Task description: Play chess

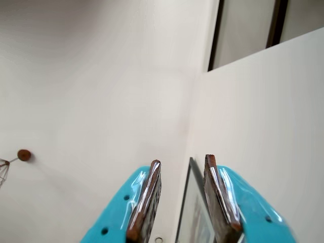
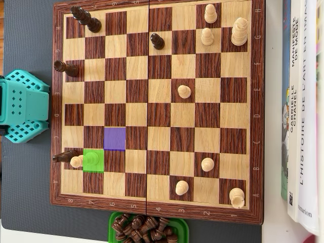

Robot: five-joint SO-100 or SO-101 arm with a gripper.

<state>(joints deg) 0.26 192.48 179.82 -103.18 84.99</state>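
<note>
Overhead view shows a green-marked square [image 2: 93, 160] beside a small pale wooden pawn [image 2: 76, 161] on the wooden chessboard [image 2: 157, 212], so the released, empty turquoise gripper [image 1: 182, 164] should descend squarely over it.

Your gripper [image 1: 182, 164] has two turquoise plastic fingers with a glossy, rounded outer shell that catches the light. Each finger carries a flat inner pad [image 1: 147, 195], dark reddish-brown and thin like a strip, running along its inside face. Small round holes dot the shells at about 7 and 5 o'clock in the wrist view. In the overhead view, at 9 o'clock, you see the arm's turquoise base [image 2: 23, 106], blocky, with grids of small perforations.
</note>
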